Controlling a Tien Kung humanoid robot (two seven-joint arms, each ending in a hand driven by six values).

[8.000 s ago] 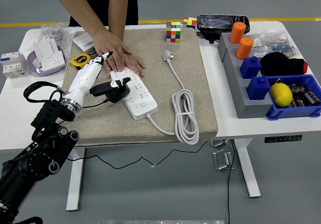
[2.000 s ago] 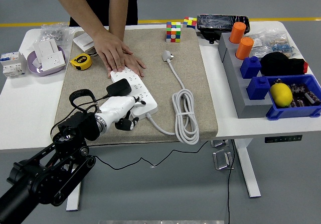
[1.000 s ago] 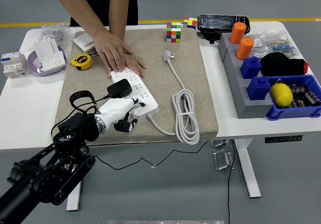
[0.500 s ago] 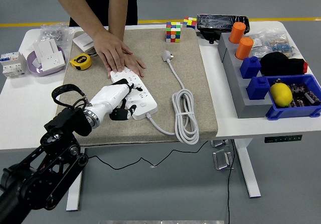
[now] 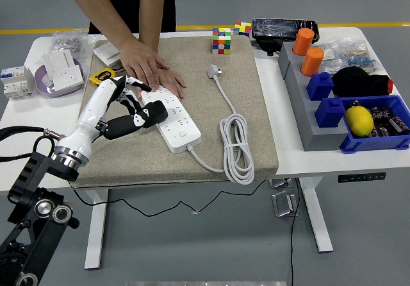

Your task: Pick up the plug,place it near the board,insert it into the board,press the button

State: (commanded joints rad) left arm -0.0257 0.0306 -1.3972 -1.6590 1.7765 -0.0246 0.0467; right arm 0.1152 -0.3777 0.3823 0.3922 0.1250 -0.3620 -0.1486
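- We saw the left hand (image 5: pixel 122 103) over the left side of the beige mat (image 5: pixel 243 132), fingers near the black plug (image 5: pixel 152 114).
- The plug sat on the near-left part of the white board (image 5: pixel 172 114).
- A person's hand (image 5: pixel 150 68) pressed flat on the board's far end.
- The board's white cord (image 5: pixel 236 146) lay coiled to the right.

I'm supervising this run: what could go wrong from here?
The robot's left hand works right beside the person's hand pressing the white power strip, so contact is possible. The black plug sits at the strip's edge under the hand; it might tip or be knocked loose.
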